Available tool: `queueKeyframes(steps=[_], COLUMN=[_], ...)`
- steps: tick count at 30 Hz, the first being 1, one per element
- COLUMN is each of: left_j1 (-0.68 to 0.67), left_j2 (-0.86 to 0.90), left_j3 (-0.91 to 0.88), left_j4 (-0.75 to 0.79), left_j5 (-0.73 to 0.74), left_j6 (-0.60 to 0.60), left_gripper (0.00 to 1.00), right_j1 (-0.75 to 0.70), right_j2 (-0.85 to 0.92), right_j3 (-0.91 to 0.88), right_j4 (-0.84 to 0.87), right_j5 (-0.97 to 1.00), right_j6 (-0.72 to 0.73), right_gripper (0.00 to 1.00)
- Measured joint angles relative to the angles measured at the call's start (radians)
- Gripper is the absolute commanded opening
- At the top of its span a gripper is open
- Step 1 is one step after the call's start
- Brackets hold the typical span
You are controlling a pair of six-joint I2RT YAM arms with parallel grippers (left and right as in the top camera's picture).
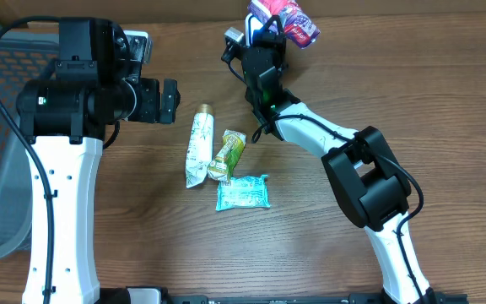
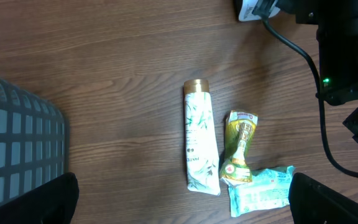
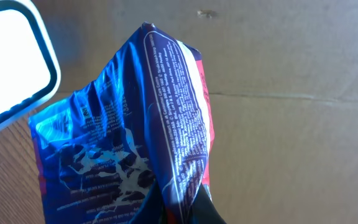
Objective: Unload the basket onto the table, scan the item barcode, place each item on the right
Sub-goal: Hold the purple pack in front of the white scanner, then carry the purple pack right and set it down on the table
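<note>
At the far table (image 1: 395,76) edge, right gripper (image 1: 271,30) pinching snack packet (image 1: 287,17), arm (image 1: 310,127) outstretched

overhead: straight down from high up, whole table (image 1: 142,236).
left wrist: downward from mid height; shares the tube (image 2: 200,140) with overhead.
right wrist: very close, blue packet (image 3: 129,137) fills it.

holds the left gripper (image 1: 170,100) aloft, jaws spread wide, aimed to the right. stretches the right arm (image 1: 369,181) forward and leftward, elbow bent, with the right gripper (image 1: 274,25) pinched tight on a packet (image 1: 295,20).
</note>
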Motion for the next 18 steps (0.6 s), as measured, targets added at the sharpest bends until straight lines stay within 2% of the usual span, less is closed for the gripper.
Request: queueKeyframes(steps=[6,10,13,16,18], left_j1=[0.000,0.000,0.000,0.000,0.000], left_j2=[0.000,0.000,0.000,0.000,0.000], left_j3=[0.000,0.000,0.000,0.000,0.000], left_j4=[0.000,-0.001,-0.001,-0.001,-0.001], left_j5=[0.000,0.000,0.000,0.002,0.003], left_j6=[0.000,0.000,0.000,0.000,0.000], left_gripper=[1.00,0.99,1.00,1.00,0.99], right_j1=[0.031,0.048,0.050,0.046,0.037], right_j2=[-0.036,-0.149,-0.303,-0.457,-0.539], right_j3=[0.000,-0.001,0.001,0.013,0.014], right_j4=[-0.012,-0.163,-0.480,-0.896,-1.085], right_j5=[0.060,0.100,0.120,0.051,-0.058], right_j6=[0.122,0.235,0.415,0.697,0.900], right_gripper=[0.04,0.04,0.04,0.04,0.04])
